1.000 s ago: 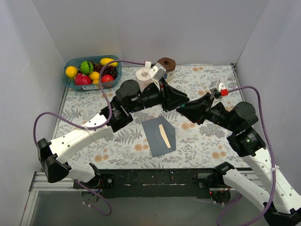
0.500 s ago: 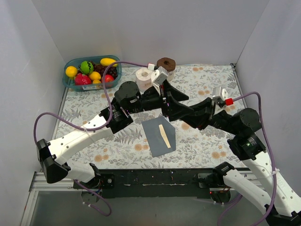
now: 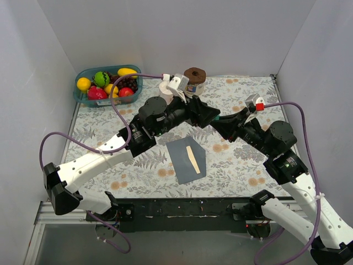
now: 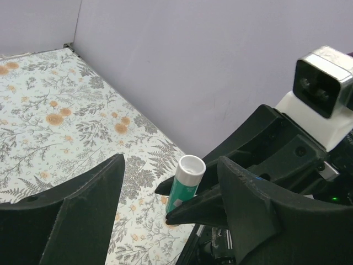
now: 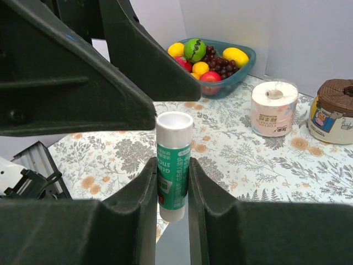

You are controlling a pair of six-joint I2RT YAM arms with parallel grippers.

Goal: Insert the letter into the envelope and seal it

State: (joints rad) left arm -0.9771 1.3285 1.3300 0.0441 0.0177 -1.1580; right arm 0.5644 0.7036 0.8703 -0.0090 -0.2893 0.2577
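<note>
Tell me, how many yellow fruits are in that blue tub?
3: a lemon at the tub's left end, a long one at the back, a small round one in the middle. More may be hidden underneath.

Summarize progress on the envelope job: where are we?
Done, apparently: the letter shows only as a cream sliver on the envelope, so it looks tucked in. In hand: the right gripper clamps a glue stick, and the left gripper is open beside it. Left: gluing and sealing the envelope.
</note>
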